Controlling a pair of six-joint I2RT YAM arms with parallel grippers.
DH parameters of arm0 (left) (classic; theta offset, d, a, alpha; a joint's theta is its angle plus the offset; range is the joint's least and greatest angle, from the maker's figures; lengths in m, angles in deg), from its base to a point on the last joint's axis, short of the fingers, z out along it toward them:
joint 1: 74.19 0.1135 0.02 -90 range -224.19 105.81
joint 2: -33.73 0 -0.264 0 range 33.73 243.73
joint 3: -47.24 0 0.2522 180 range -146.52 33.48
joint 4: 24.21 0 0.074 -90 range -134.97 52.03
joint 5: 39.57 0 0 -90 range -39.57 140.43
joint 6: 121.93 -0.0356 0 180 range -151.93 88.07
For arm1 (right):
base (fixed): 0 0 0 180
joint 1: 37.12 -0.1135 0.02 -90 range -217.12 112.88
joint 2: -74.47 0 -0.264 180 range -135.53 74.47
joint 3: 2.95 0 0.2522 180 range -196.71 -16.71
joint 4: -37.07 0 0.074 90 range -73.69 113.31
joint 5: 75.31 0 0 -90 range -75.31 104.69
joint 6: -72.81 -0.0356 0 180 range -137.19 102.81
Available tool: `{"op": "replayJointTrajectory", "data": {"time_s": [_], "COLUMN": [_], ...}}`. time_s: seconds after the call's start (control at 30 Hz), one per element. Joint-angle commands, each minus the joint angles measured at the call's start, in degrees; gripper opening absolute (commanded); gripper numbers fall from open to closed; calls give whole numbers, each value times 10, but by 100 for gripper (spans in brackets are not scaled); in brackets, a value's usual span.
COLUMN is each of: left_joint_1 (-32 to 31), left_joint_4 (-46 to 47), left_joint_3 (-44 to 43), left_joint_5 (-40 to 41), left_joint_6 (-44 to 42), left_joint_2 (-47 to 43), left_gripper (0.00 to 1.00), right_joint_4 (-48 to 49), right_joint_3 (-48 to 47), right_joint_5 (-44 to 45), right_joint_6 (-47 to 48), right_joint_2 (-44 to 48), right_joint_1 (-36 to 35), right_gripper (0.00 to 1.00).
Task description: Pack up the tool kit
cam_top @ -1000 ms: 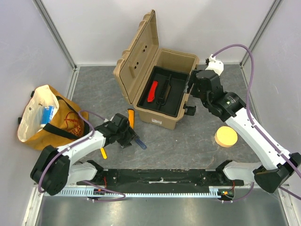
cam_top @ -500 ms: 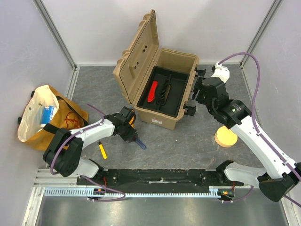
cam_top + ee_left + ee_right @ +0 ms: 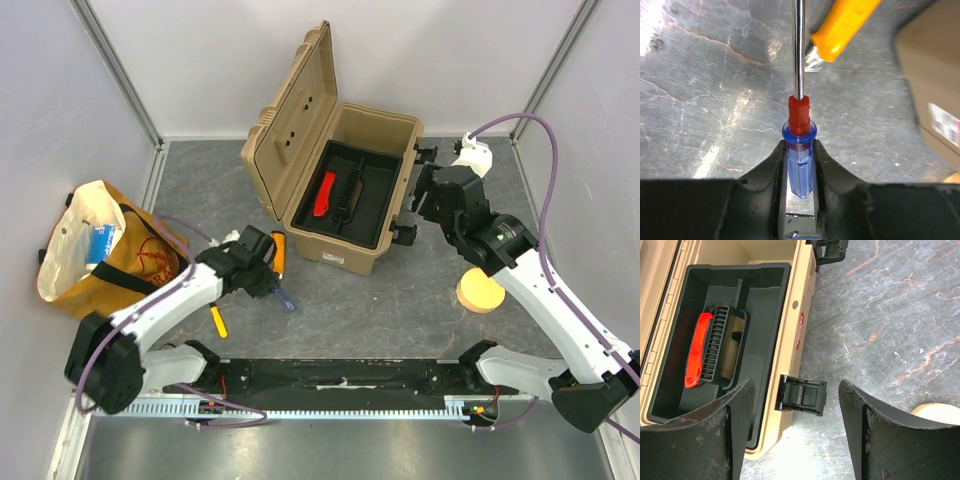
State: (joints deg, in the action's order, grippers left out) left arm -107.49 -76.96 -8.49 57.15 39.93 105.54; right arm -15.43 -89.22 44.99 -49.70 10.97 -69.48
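Dark grey marbled worktop [image 3: 400,300], with pale walls on three sides, is what I see in front of me. On it the left claw [image 3: 799,150] is closed on a blue screwdriver [image 3: 799,120]. Its two fingers [image 3: 771,167] press on both sides of the clear blue handle. The red collar and the steel shaft point straight ahead of the claw and lie low over the worktop.

Just ahead of this claw and a little to its right lies an orange-yellow tool handle [image 3: 842,25], close to the shaft. A small yellow tool [image 3: 217,320] lies behind the claw, nearer to the arm bases. Further to the right of the claw stands the tan toolbox [image 3: 340,255], with its lid up. A yellow-orange cloth bag [image 3: 110,255] sits on the other side of the left claw, well apart from it.

The right claw [image 3: 796,385] is open and holds nothing. It hangs above the right edge of the toolbox, and a black latch [image 3: 802,396] shows between its fingers. To the left of this claw, inside the box, is the black inner tray [image 3: 765,305]. A red knife [image 3: 694,352] lies in the tray beside the tray's ribbed grip [image 3: 717,347]. A round yellow sponge disc [image 3: 480,290] lies on the worktop behind the right claw, apart from the box.
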Motion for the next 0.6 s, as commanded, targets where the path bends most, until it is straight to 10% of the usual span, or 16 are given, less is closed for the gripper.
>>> {"op": "replayJointTrajectory", "data": {"time_s": [0.0, 0.27, 0.57], "left_joint_1": [-2, -2, -2], "left_joint_4": [-45, -63, 114], "left_joint_3": [-50, -175, -353], "left_joint_5": [94, 196, -24], "left_joint_6": [-46, -296, -531], "left_joint_2": [-111, -250, -223], "left_gripper": [2, 2, 2], "right_joint_4": [15, 25, 24], "right_joint_3": [-9, -28, -60], "right_joint_5": [14, 41, 42], "right_joint_6": [3, 17, 19], "right_joint_2": [-8, -28, -58], "right_joint_1": [3, 7, 11], "right_gripper": [74, 74, 74]}}
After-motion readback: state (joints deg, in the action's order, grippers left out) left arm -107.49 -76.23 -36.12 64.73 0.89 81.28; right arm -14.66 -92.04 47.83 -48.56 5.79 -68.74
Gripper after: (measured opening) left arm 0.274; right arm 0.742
